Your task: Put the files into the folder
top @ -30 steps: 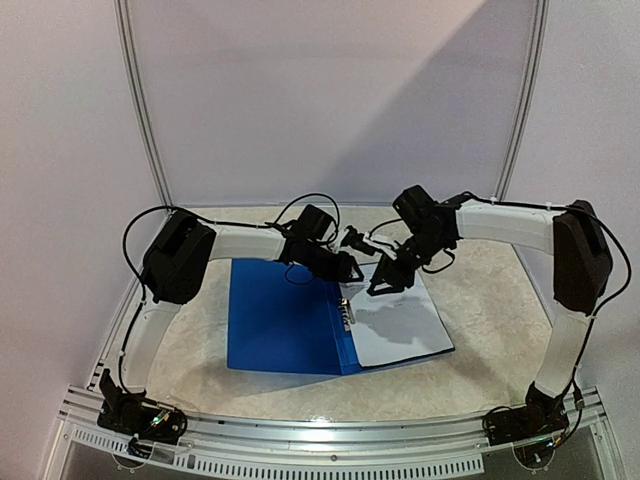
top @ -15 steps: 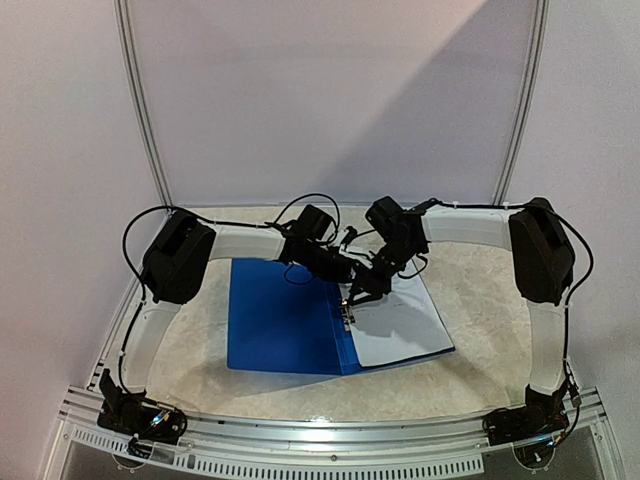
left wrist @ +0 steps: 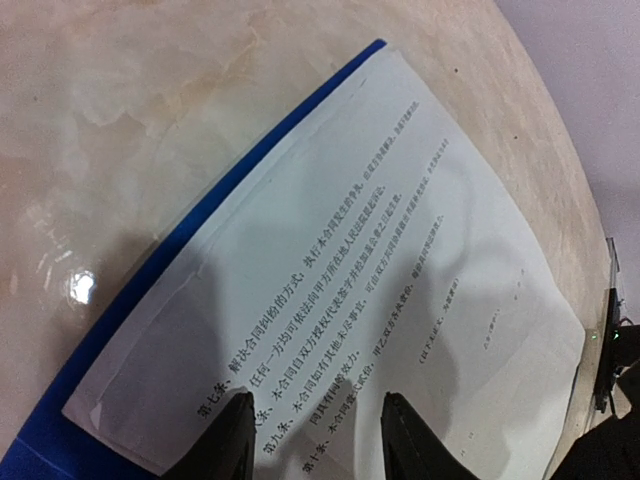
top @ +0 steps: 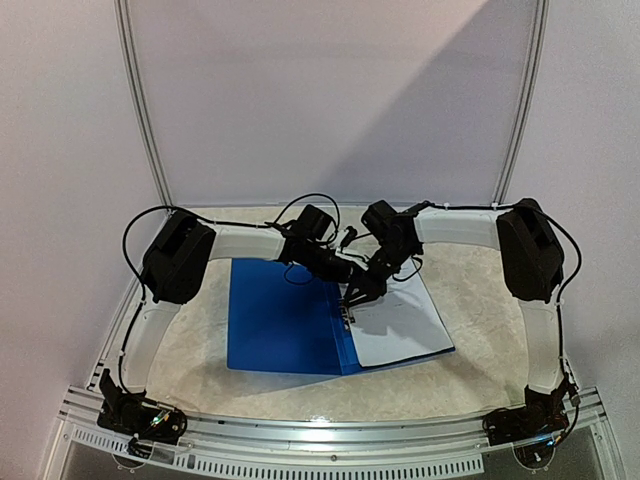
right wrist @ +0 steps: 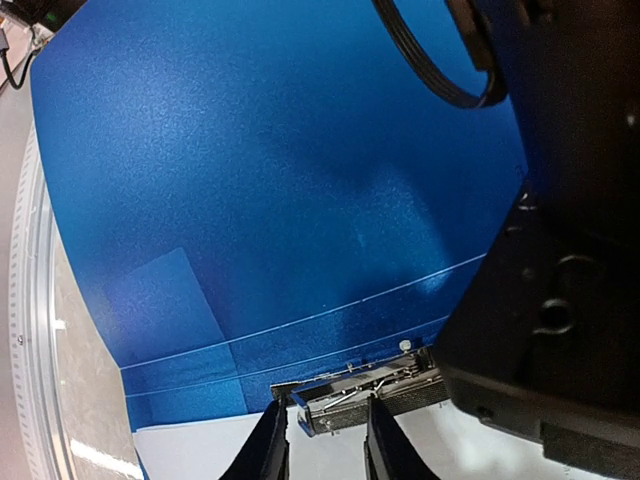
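Note:
The blue folder (top: pixel 280 318) lies open on the table. The files (top: pixel 402 322), white sheets with black text, lie on its right half. The metal clip (top: pixel 347 315) runs along the spine. My left gripper (top: pixel 350 268) is open, its fingertips just over the top of the files (left wrist: pixel 400 230), with the folder's blue edge (left wrist: pixel 30 440) beside it. My right gripper (top: pixel 356 294) is at the clip's far end. In the right wrist view its jaws stand close on either side of the clip's end (right wrist: pixel 350 395), over the white files.
The marble-patterned table (top: pixel 480 300) extends around the folder and shows in the left wrist view (left wrist: pixel 150 100). The left arm's black wrist (right wrist: pixel 560 250) fills the right side of the right wrist view, close to my right gripper. A metal rail (top: pixel 330 440) runs along the near edge.
My right arm has swung left and down from above the files to the clip at the spine. My left gripper has stayed in place.

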### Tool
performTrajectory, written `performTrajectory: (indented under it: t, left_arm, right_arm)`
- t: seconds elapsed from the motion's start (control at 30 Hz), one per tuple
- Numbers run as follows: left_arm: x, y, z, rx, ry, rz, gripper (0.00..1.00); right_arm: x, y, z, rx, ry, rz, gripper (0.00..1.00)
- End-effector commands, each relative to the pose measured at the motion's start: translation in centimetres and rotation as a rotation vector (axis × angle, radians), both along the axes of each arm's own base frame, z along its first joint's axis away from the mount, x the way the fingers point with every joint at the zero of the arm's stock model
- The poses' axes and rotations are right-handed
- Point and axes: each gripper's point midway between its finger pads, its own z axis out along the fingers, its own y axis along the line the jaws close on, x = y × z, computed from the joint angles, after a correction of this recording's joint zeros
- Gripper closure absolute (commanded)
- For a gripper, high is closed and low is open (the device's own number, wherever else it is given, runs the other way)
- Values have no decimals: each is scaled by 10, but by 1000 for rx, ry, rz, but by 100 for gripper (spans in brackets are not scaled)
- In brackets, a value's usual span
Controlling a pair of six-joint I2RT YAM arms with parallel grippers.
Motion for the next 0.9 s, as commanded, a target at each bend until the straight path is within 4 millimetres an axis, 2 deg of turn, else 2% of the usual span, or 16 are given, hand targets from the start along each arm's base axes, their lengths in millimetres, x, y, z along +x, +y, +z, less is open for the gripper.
performTrajectory:
  t: [0.0,0.43,0.57,0.73,0.87]
  left_arm:
    - [0,12,-17,42,40,5,56]
    - [0,12,-20,43,48,6,56]
    - [-1,12,-22,44,51,5,56]
    - [-1,12,-22,45,52,3,56]
    - [-1,12,-23,46,53,2,56]
  right_arm:
    - [-9,4,-4,9,51,23,79]
    - [-11,6,2,31,45,34,86]
    - [-9,7,0,34,49,28,86]
    - [-8,9,-2,33,53,23,92]
    - [-7,8,-3,30,49,22,92]
